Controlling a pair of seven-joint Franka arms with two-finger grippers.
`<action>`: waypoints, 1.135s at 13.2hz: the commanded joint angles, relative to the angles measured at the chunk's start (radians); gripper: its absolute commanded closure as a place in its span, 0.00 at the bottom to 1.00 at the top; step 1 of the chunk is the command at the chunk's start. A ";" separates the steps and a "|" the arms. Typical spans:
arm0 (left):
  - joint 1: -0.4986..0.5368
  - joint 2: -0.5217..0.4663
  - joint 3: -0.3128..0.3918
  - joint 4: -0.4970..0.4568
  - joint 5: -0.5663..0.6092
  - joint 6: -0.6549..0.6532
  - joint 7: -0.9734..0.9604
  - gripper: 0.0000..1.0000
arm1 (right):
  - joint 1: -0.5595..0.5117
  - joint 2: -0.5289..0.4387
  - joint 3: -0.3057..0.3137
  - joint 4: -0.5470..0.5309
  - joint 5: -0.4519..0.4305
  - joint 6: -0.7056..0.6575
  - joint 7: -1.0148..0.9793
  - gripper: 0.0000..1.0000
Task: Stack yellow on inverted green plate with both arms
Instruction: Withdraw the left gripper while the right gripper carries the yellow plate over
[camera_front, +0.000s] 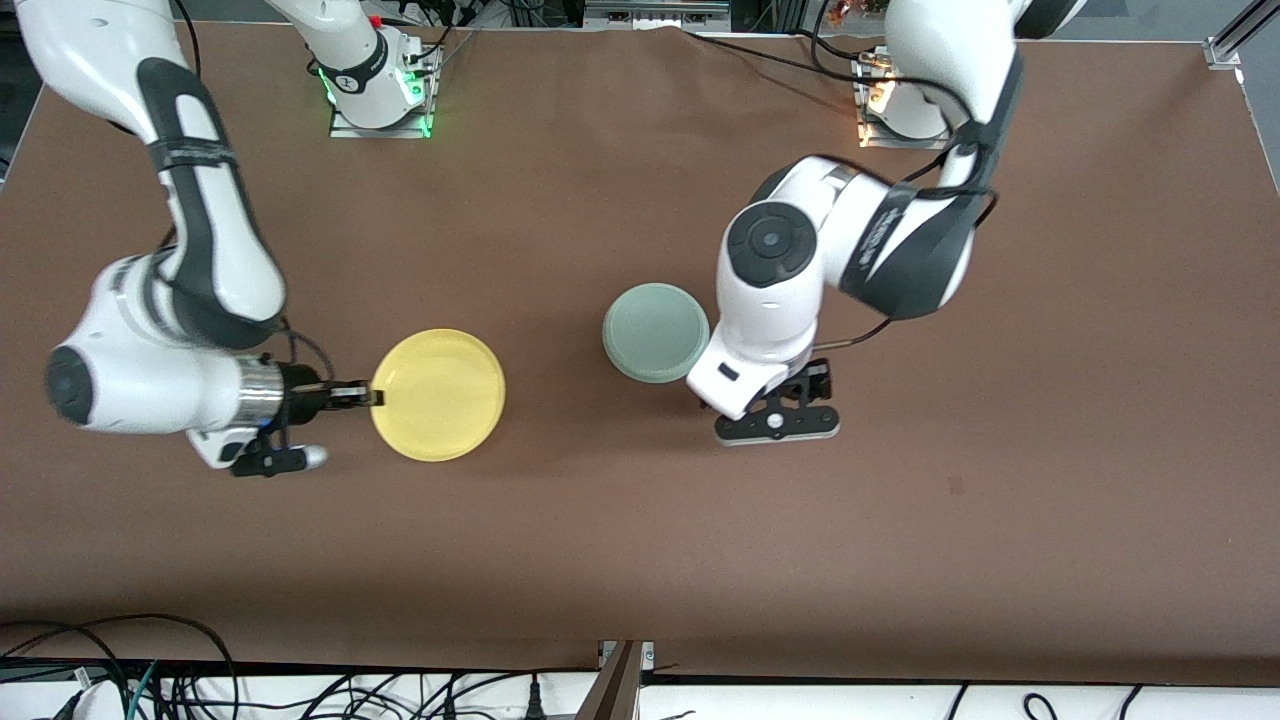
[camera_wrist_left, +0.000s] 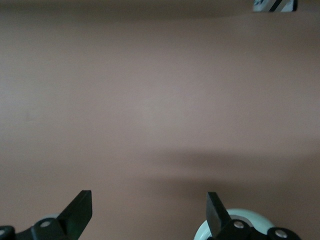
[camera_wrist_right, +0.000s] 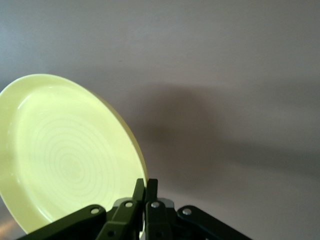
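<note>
Yellow plate (camera_front: 438, 394) pinched at its rim by right gripper (camera_front: 372, 397), fingers closed on the edge, plate raised off brown table (camera_front: 640, 520). Green plate (camera_front: 655, 331) right side up on table, just beside left gripper (camera_wrist_left: 149, 210), whose fingers are spread wide, holding nothing.

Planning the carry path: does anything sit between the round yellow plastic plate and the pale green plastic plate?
Nothing visible does. The right gripper pinches the round yellow plastic plate by its rim; only bare brown table separates it from the pale green plastic plate. The left gripper hangs open beside the green one.
</note>
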 joint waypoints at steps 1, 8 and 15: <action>0.151 -0.129 -0.012 -0.043 -0.175 -0.117 0.214 0.00 | -0.006 -0.142 0.106 -0.281 0.019 0.222 0.099 1.00; 0.419 -0.357 -0.007 -0.148 -0.261 -0.362 0.562 0.00 | 0.075 -0.156 0.308 -0.502 0.014 0.570 0.363 1.00; 0.464 -0.658 0.005 -0.597 -0.221 -0.191 0.561 0.00 | 0.235 -0.080 0.303 -0.537 0.014 0.760 0.492 1.00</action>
